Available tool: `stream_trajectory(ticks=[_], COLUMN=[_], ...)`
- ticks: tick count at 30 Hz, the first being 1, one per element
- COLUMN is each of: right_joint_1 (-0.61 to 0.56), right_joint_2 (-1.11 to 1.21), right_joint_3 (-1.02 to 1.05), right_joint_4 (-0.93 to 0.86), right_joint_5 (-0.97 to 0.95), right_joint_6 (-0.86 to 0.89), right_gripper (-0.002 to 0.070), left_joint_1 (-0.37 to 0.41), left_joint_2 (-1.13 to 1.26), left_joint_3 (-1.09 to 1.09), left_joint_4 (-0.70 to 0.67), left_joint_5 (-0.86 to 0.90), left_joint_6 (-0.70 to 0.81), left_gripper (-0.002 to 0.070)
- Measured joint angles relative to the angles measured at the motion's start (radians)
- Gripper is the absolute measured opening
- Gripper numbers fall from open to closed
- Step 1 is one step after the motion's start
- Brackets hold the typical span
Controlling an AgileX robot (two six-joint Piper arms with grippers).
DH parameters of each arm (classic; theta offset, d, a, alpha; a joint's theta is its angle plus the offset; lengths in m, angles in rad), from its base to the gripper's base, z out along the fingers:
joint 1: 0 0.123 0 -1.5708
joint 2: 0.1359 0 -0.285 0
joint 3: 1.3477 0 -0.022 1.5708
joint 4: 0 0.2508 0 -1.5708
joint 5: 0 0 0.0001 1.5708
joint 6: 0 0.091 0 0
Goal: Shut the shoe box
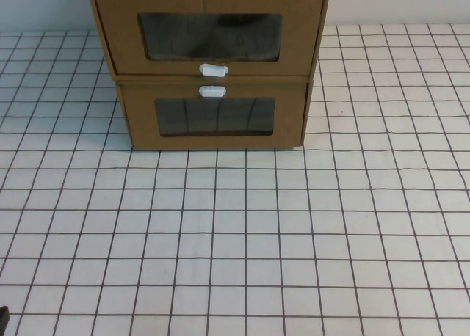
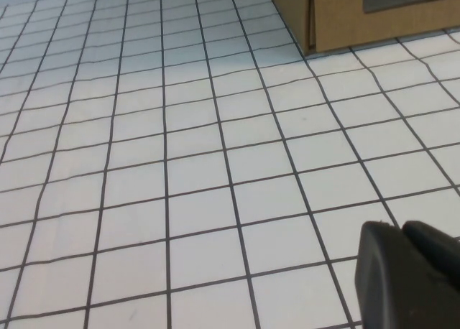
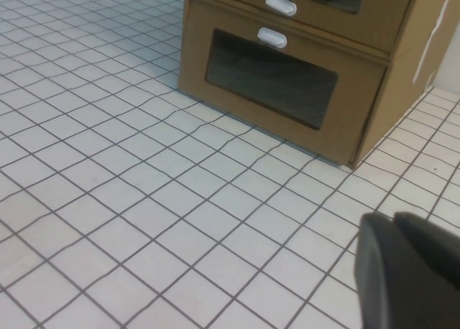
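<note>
The shoe box (image 1: 209, 35) is the upper of two stacked brown cardboard drawers at the back of the table. It has a clear window and a white pull tab (image 1: 213, 70) below the window. Its front panel is flush with the lower drawer (image 1: 213, 119), so it is shut. In the right wrist view the shoe box (image 3: 374, 24) and its tab (image 3: 280, 3) show at the far side. My left gripper (image 2: 401, 228) is shut and empty, low over the table, far from the boxes. My right gripper (image 3: 394, 218) is also shut and empty, apart from the boxes.
The lower drawer has its white tab (image 1: 212, 92) above its window; its corner shows in the left wrist view (image 2: 345, 16). The table (image 1: 242, 240) is a white sheet with a dark grid. Only the tip of the left gripper shows in the high view.
</note>
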Motion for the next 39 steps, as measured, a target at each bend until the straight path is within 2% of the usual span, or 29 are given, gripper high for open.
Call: stream_trajectory(ticks=[23,28,32,39], right_joint_1=[0.000,0.000,0.000,0.000], right_joint_2=[0.000,-0.009,-0.040,-0.117], right_joint_3=[0.000,0.000,0.000,0.013], right_joint_4=[0.014,-0.001,-0.109,-0.554], right_joint_5=[0.004,-0.074,-0.190,-0.245], right_joint_6=[0.000,0.007,0.138,0.613], right_gripper=[-0.0015,-0.0015,-0.0015,-0.0015], left_joint_1=[0.000,0.000,0.000,0.000], left_joint_2=[0.000,0.000,0.000,0.000], left_joint_3=[0.000,0.000,0.000,0.000], left_joint_4=[0.003,0.003,0.004,0.004], left_joint_5=[0.000,0.000,0.000,0.000], left_joint_6=[0.000,0.000,0.000,0.000], left_gripper=[-0.0002,-0.0002,-0.0002,-0.0002])
